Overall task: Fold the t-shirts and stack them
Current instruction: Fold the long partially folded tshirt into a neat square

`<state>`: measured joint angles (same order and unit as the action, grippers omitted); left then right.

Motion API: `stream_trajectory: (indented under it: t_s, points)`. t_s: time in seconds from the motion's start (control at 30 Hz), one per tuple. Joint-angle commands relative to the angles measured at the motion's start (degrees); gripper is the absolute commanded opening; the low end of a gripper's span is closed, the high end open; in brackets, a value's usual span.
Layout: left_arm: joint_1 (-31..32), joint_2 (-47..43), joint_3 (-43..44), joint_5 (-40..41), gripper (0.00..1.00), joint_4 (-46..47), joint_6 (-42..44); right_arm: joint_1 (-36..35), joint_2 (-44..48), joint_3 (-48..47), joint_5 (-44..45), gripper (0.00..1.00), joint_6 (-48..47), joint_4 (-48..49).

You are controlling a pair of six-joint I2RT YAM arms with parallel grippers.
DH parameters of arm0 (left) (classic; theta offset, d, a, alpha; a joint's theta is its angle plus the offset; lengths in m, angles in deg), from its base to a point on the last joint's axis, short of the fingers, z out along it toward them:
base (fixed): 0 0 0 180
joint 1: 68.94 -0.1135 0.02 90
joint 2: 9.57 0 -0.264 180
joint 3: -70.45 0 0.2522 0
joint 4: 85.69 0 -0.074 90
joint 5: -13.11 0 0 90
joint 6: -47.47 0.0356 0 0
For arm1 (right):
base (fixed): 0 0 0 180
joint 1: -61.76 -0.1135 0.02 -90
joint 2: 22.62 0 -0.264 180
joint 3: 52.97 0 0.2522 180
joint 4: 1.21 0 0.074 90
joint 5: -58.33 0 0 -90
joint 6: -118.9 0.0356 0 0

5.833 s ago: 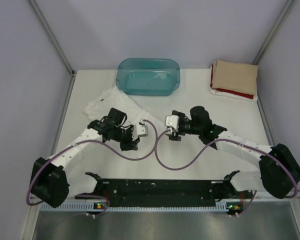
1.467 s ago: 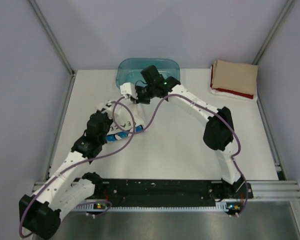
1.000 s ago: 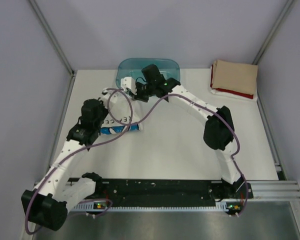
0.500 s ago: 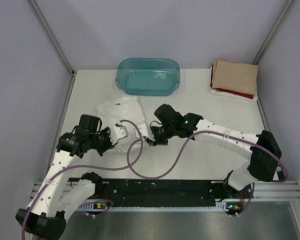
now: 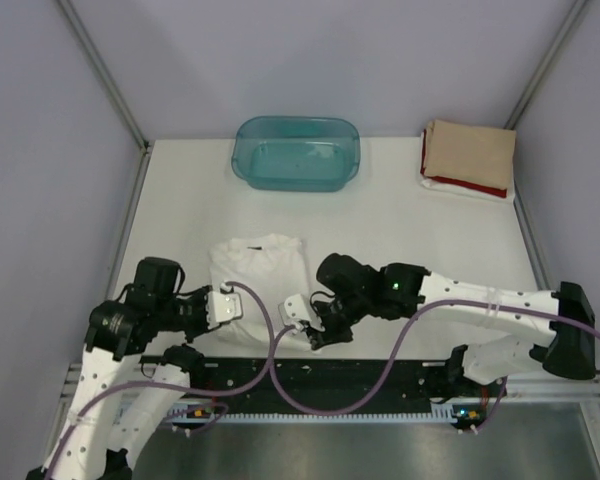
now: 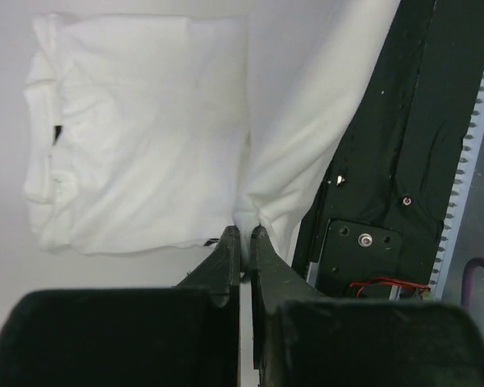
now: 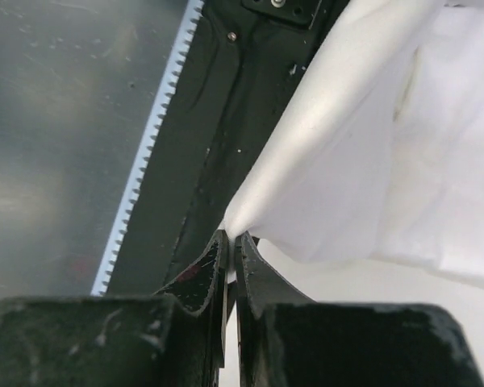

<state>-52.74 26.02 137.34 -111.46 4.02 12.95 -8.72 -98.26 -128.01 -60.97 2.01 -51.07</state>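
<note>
Near the front-left of the desk (image 5: 420, 235): 1 white t-shirt (image 5: 257, 268), its body a rough rectangle lying flat, print not visible. Near edge lifted at 2 corners, close to the black rail (image 5: 320, 375).
Left end effector (image 6: 242, 232): fingers pressed together, pinching 1 corner of the cloth.
Right end effector (image 7: 230, 238): likewise pinching the other corner.
Far-right corner: tan t-shirt (image 5: 470, 148) folded atop red t-shirt (image 5: 477, 187).
Far centre: teal tub (image 5: 296, 152).
Step, as judged: folding the white tee; stacking not yet done.
Next move calls for carrying both corners away from the rail together, level, and laying the edge over the body before release.
</note>
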Motion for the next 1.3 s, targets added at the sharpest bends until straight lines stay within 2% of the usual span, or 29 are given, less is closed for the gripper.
stream_trajectory:
  t_s: [0.0, 0.07, 0.13, 0.2, 0.33, 0.43, 0.57, 0.7, 0.8, 0.93, 1.07, 1.27]
  points:
    - [0.6, -3.3, 5.5, -1.6, 0.00, -11.5, -2.0, -0.8, 5.2, -5.3, -7.3, 0.00, 2.3, -7.9]
    - [0.5, -3.7, 6.7, -1.5, 0.00, -11.4, -2.7, -0.5, 5.1, -6.4, -6.7, 0.00, 0.4, -8.9]
    - [0.6, -3.4, 5.9, 1.3, 0.00, -7.1, -7.9, 1.1, 3.3, -8.3, -7.3, 0.00, -0.2, -9.3]
    - [0.6, -2.4, 3.1, 8.1, 0.00, -1.0, -13.7, 5.1, 0.6, -11.0, -8.9, 0.00, 0.3, -10.1]
    - [0.4, 0.6, -3.9, 26.1, 0.00, 11.5, -19.4, 14.6, -6.4, -18.9, -8.7, 0.00, -0.3, -10.0]
    - [-0.1, 3.9, -4.3, 30.7, 0.00, 20.5, -21.9, 19.7, -13.2, -25.2, -11.9, 0.00, 1.4, -10.1]
    - [-2.3, 9.0, -0.1, 31.4, 0.00, 25.4, -24.7, 25.7, -21.4, -30.6, -17.2, 0.00, 2.2, -9.4]
    - [-6.6, 11.9, -2.1, 31.5, 0.00, 28.5, -20.7, 28.5, -29.4, -36.4, -19.0, 0.00, 2.7, -9.5]
    - [-11.5, 15.8, -2.9, 28.6, 0.00, 30.7, -18.3, 30.9, -35.3, -41.1, -19.9, 0.00, 4.3, -9.5]
    - [-13.1, 20.9, -2.8, 26.0, 0.00, 34.5, -18.8, 33.6, -41.9, -45.7, -19.9, 0.00, 6.8, -9.5]
    - [-13.3, 24.3, -2.0, 23.5, 0.00, 40.9, -18.1, 35.8, -42.8, -45.4, -19.0, 0.00, 7.6, -9.4]
    - [-13.2, 32.2, 0.3, 16.2, 0.00, 42.2, -19.8, 37.1, -41.2, -42.4, -16.2, 0.00, 7.4, -9.5]
